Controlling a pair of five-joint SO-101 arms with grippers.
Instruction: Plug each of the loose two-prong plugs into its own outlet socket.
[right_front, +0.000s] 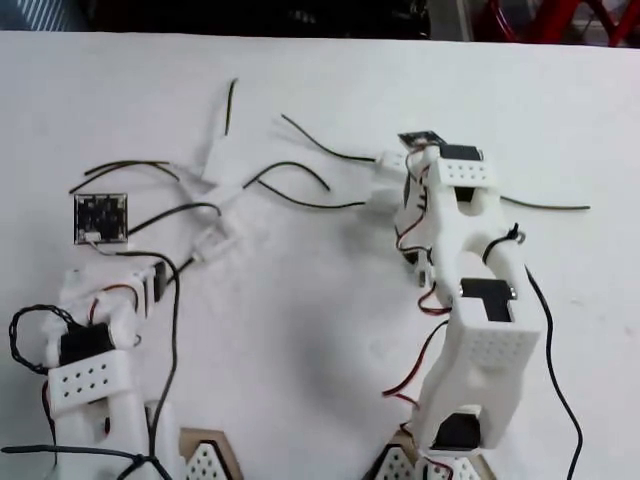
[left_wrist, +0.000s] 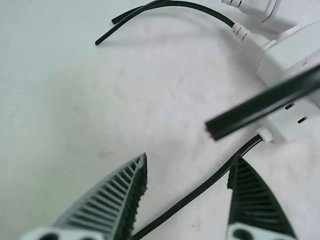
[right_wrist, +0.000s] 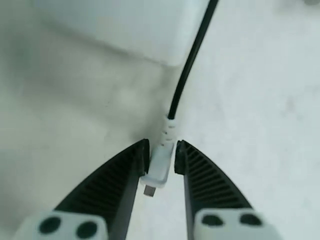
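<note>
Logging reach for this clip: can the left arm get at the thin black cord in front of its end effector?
Probably yes: the left end effector is open, and the thin black cord lies between its fingers with nothing over that stretch; the thicker black cable crosses farther ahead.

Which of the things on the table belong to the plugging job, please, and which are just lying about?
For the job: white plug in the right arm's jaws; white socket block beside it; second socket and black cord by the left arm.
Lying about: an arm's own black cable.
</note>
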